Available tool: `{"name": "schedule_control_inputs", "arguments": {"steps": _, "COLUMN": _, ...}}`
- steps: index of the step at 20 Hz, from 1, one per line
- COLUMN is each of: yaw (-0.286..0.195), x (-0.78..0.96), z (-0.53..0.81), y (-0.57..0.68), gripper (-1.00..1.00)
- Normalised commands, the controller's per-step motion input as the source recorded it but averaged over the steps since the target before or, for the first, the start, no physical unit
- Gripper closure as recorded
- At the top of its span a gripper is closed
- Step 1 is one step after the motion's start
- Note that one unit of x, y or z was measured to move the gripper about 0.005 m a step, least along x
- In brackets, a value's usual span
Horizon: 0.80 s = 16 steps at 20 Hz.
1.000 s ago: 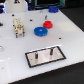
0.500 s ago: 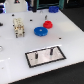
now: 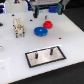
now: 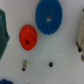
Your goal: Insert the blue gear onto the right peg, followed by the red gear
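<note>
- The blue gear (image 3: 40,31) lies flat on the white table (image 3: 15,60), just beside the red gear (image 3: 48,24).
- Nearer the camera stands the right peg (image 3: 50,51) on its grey plate (image 3: 56,55).
- The gripper is barely visible at the top of the exterior view, behind the gears; its jaws are open.

Exterior view looks obliquely down across the table (image 3: 70,40) — wrist view straight down, nearer.

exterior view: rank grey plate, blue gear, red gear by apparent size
1. grey plate, though it sits nearest the camera, which may inflate it
2. blue gear
3. red gear, slightly farther back
</note>
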Motion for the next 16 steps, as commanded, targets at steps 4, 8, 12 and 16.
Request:
{"name": "schedule_control_inputs", "arguments": {"steps": 4, "yaw": 0.0, "x": -0.27, "z": -0.55, "y": 0.15, "gripper": -1.0}}
{"name": "schedule_control_inputs", "arguments": {"steps": 8, "yaw": 0.0, "x": -0.25, "z": -0.58, "y": 0.07, "gripper": -1.0}}
{"name": "schedule_control_inputs", "arguments": {"steps": 12, "yaw": 0.0, "x": -0.22, "z": -0.52, "y": 0.02, "gripper": -1.0}}
{"name": "schedule_control_inputs", "arguments": {"steps": 16, "yaw": 0.0, "x": -0.22, "z": -0.44, "y": 0.0, "gripper": -1.0}}
